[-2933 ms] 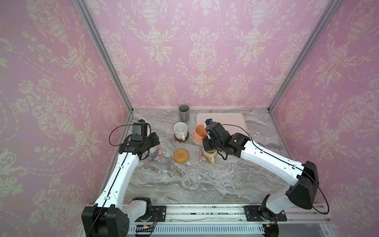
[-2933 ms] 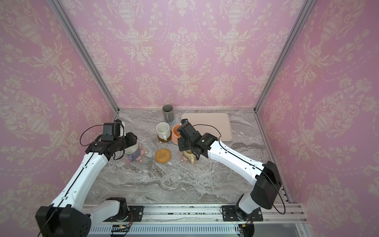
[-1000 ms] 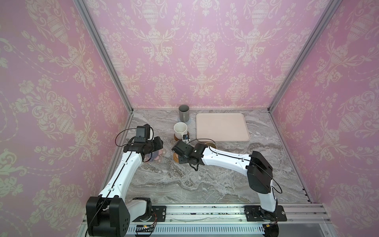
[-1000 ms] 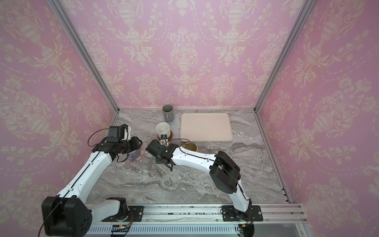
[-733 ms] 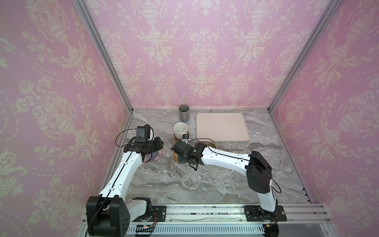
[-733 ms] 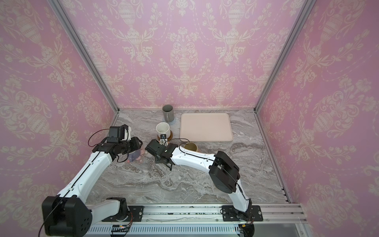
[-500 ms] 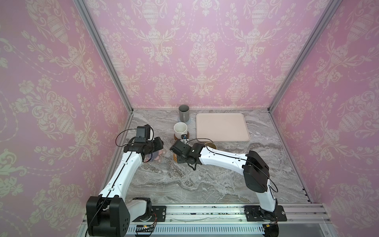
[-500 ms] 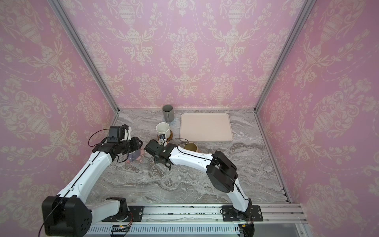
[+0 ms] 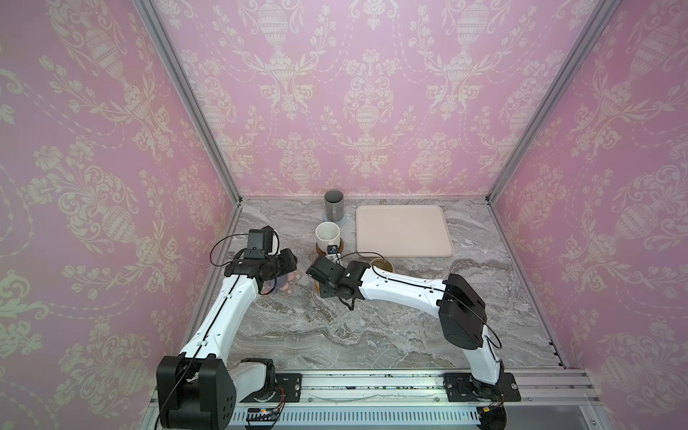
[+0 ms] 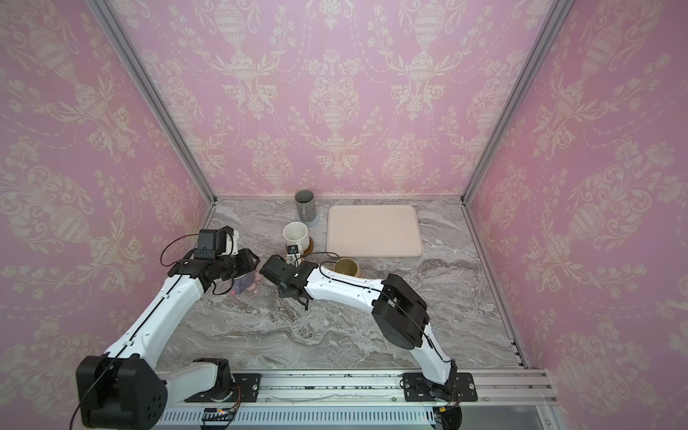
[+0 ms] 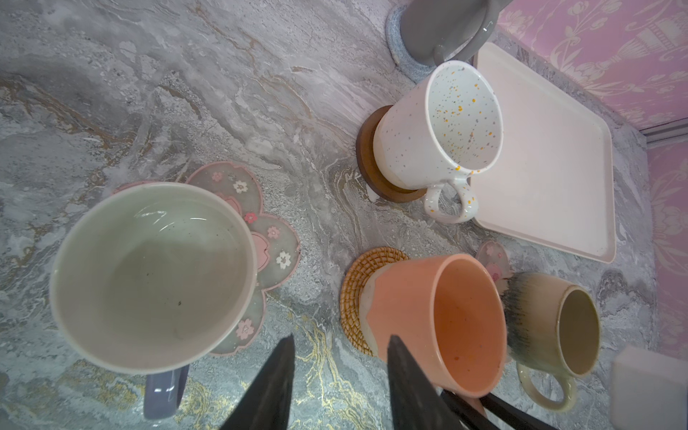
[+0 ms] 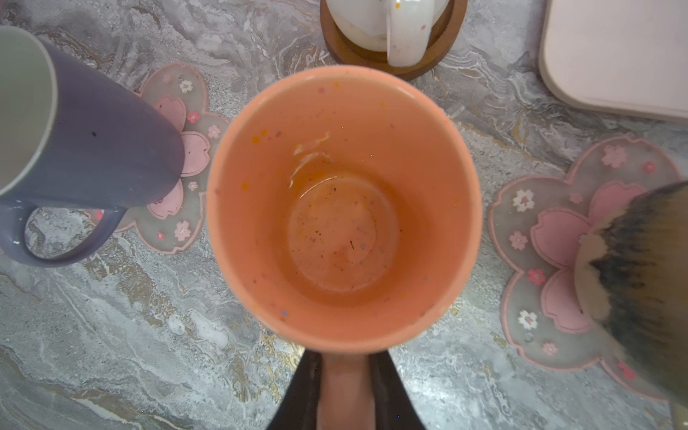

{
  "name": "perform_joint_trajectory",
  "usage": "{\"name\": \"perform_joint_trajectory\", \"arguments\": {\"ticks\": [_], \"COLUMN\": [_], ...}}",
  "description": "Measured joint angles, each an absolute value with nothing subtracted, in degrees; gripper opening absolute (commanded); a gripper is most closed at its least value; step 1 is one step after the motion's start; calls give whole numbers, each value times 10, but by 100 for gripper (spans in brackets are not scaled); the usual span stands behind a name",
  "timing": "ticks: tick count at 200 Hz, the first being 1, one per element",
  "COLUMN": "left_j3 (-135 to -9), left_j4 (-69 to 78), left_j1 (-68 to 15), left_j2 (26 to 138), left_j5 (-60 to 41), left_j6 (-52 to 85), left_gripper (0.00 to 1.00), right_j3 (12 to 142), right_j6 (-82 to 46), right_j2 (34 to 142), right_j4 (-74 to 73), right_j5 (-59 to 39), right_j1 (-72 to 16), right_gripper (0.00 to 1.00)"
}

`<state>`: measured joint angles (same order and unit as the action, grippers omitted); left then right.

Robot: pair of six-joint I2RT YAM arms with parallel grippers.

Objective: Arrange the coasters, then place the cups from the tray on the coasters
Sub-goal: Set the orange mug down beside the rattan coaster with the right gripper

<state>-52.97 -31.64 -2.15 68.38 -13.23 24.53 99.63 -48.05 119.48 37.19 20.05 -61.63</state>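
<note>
The right gripper (image 12: 348, 366) is clamped on the handle (image 12: 348, 394) of the peach-orange mug (image 12: 342, 208), one finger on each side. The mug therefore stands upright straight ahead of the jaws, its handle pointing back at the wrist and away from the speckled white mug (image 12: 391, 26). Its base sits on the tan rattan coaster (image 11: 355, 294), off-centre, with a crescent of weave showing toward the lavender mug (image 11: 152, 275); whether its full weight is down I cannot tell. The left gripper (image 11: 340, 338) hovers between those two mugs with its fingers apart and empty, one finger just beside the peach rim. Letting go likely calls for a retreat straight back along the handle's line, since the squat beige mug (image 11: 551, 335) stands close on the other side
</note>
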Motion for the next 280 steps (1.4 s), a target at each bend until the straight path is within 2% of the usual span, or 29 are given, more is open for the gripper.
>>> {"name": "perform_joint_trajectory", "arguments": {"ticks": [58, 117, 141, 169, 280], "left_j3": [-522, -522, -522, -521, -506], "left_j4": [-309, -309, -309, -309, -312], "left_j1": [-22, -22, -22, -22, -22], "left_j2": [686, 686, 686, 686, 657], "left_j5": [-133, -137, -139, -139, -147], "left_j6": [245, 245, 245, 245, 246], "left_gripper": [44, 44, 44, 44, 45], "right_j3": [1009, 1013, 1013, 1013, 1014], "right_j6": [-481, -481, -481, -484, -483], "right_j2": [1200, 1204, 1204, 1204, 1204], "right_j4": [394, 399, 399, 398, 397], "right_j5": [205, 210, 211, 210, 209], "right_j1": [-623, -626, -626, -626, -635], "right_gripper": [0, 17, 19, 30, 31]}}
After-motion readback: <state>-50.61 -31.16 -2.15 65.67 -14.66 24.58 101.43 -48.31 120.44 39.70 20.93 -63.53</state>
